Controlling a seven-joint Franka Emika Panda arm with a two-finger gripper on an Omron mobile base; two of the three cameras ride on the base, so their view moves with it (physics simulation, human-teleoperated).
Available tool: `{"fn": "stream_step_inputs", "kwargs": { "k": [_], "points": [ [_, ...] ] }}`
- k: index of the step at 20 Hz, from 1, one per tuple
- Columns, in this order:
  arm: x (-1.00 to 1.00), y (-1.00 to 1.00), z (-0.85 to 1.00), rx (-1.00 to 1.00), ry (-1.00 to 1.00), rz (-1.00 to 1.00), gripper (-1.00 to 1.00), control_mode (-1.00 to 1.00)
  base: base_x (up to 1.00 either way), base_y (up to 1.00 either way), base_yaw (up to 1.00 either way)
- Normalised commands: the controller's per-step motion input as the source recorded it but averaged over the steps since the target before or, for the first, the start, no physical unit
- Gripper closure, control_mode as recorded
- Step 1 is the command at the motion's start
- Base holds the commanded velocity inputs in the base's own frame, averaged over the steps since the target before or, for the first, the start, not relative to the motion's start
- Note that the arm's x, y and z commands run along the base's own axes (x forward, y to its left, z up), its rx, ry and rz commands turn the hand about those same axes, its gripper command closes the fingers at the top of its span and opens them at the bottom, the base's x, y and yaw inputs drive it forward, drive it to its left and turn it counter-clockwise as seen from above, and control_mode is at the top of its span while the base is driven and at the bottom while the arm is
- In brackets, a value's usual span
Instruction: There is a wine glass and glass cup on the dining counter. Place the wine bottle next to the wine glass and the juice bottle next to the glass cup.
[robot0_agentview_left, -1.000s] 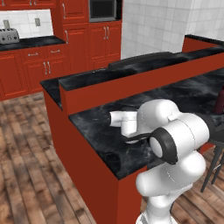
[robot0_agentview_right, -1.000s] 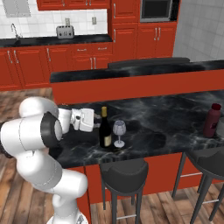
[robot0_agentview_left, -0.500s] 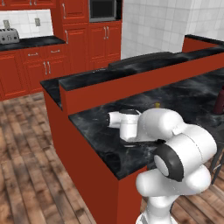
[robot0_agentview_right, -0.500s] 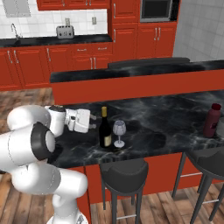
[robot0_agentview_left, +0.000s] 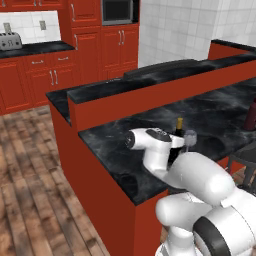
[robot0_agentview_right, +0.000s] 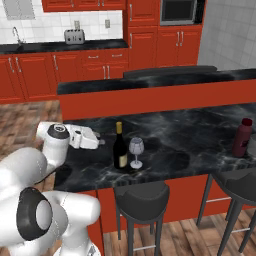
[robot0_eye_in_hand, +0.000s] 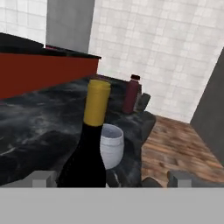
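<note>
Wine bottle: upright on dining counter, just beside wine glass; judged placed.
Gripper: jaws wide apart, empty, near bottle.
Juice bottle: far end, well apart.
Next: reach juice bottle, grasp, set beside glass cup.

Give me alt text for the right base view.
A slim wine bottle stands beside a wine glass on the dining counter, with the open tool just left of it. A juice bottle stands far right.
</note>
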Motion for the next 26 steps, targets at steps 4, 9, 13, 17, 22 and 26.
{"fn": "stream_step_inputs", "kwargs": {
  "k": [4,9,13,17,22,26],
  "points": [
    [-0.44,0.04,0.28,0.18,0.25,0.54,-1.00,-1.00,0.00,0.00,0.00],
    [-0.43,0.07,0.31,0.22,0.23,0.46,-1.00,-1.00,0.00,0.00,0.00],
    [-0.45,0.02,0.34,0.24,0.20,0.28,-1.00,-1.00,0.00,0.00,0.00],
    [-0.46,0.00,0.35,0.24,0.16,0.18,-1.00,-1.00,0.00,0.00,0.00],
    [-0.53,0.03,0.29,0.21,0.10,0.11,-1.00,-1.00,0.00,0.00,0.00],
    [-0.50,0.02,0.33,0.18,0.06,0.06,-1.00,-1.00,0.00,0.00,0.00]
  ]
}}
